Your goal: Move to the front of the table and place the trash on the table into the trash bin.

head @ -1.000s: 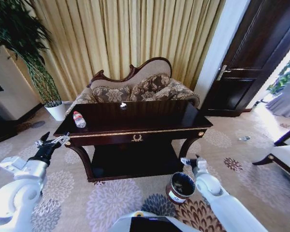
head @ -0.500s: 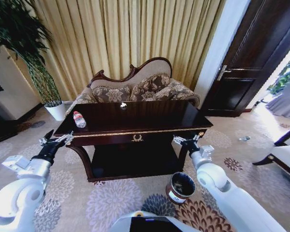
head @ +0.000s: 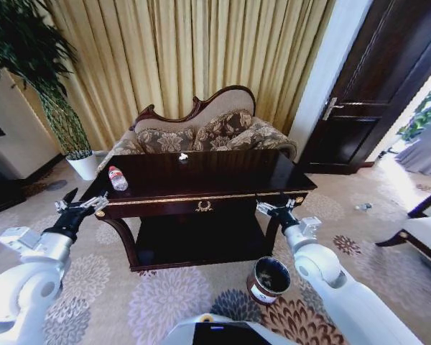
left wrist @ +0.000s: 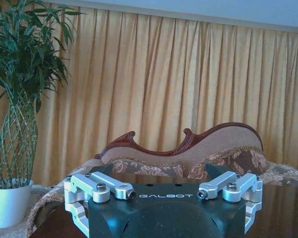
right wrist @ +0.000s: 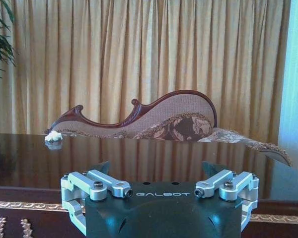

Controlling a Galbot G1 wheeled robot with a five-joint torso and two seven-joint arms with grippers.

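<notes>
1. Across mid-frame in the head view: desk (head: 201,176) squarely ahead, glossy dark wood with gold trim. Driving step judged done; pickup not yet begun.
2. Left end of the desk top: bottle (head: 116,177) lying on its side, clear plastic with a red cap. Near the far edge at centre: paper wad (head: 183,156), white, small and crumpled.
3. Lower right of centre, on the carpet by the desk's right leg: bin (head: 261,290), round and dark, with a shiny rim and a white label.
4. Left gripper (head: 80,206) off the desk's left front corner, near the bottle, jaws released. Right gripper (head: 276,208) off the right front corner, above the bin, jaws likewise released, nothing held.
5. Next, probably: reach left arm over the edge and close across the bottle's round, slick body; beware rolling on polished wood.
</notes>
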